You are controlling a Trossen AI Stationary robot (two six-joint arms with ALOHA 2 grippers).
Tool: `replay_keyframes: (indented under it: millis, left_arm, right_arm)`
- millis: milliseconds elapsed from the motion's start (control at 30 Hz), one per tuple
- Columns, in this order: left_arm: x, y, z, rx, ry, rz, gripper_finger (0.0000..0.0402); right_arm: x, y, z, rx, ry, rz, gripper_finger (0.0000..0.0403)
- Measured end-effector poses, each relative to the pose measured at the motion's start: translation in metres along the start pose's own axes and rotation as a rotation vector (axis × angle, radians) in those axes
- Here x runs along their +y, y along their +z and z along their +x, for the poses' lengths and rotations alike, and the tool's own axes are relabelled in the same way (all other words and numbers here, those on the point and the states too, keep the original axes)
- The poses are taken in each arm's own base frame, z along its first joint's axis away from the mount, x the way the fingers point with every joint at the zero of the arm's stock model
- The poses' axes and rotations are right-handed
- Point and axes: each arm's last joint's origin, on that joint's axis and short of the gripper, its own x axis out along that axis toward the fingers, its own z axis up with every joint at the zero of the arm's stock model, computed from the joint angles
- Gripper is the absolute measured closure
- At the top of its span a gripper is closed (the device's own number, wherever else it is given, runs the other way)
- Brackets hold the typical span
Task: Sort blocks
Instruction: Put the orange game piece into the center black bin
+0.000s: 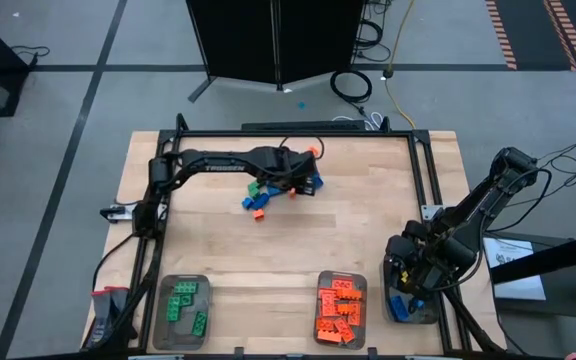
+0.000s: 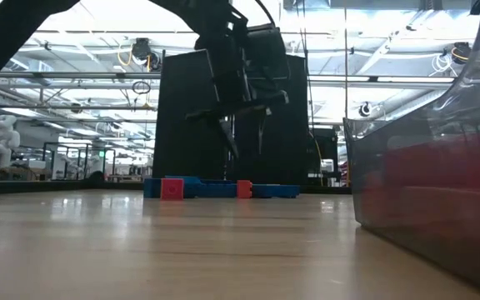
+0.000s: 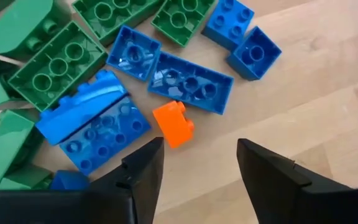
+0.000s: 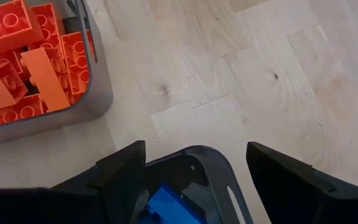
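Your sort is well along but unfinished: a loose pile of blocks (image 1: 268,193) lies at the far middle of the wooden counter (image 1: 368,230), well apart from the three trays along the near edge.

The left end effector (image 3: 194,163) hangs over that pile with its fingers apart, a small orange block (image 3: 173,124) lying just ahead of the gap; nothing is gripped. I judge this a pick in progress. Your next move calls for a straight descent so the fingers straddle that piece without nudging the blue bricks (image 3: 188,81) touching it.

The right end effector (image 4: 194,163) is spread and empty over the blue tray (image 4: 216,180), beside the orange tray (image 4: 98,93).

The bricks are glossy, hard-edged studded plastic; the trays are clear and thin-walled; the counter is matte plank.
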Motion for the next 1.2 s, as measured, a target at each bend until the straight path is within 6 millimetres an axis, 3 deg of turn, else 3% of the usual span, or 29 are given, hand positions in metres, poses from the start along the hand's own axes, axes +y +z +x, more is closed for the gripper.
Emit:
replay_keyframes:
  millis: [200,633,933,1200]
  left_arm:
    - [0.000,0.002,0.005,-0.029,0.010,-0.029,0.0189]
    - [0.000,0.002,0.047,0.003,0.045,-0.080,0.0189]
    - [0.007,0.008,0.059,0.021,0.064,-0.111,0.0189]
    - [0.010,0.008,0.058,0.017,0.092,-0.127,0.0189]
  right_arm:
    - [0.000,0.000,0.000,0.000,0.000,-0.005,0.0129]
    - [0.000,0.000,0.000,0.001,-0.001,-0.016,0.0129]
    - [0.000,0.000,0.000,0.001,0.002,-0.009,0.0129]
    - [0.000,0.000,0.000,-0.001,0.004,-0.006,0.0129]
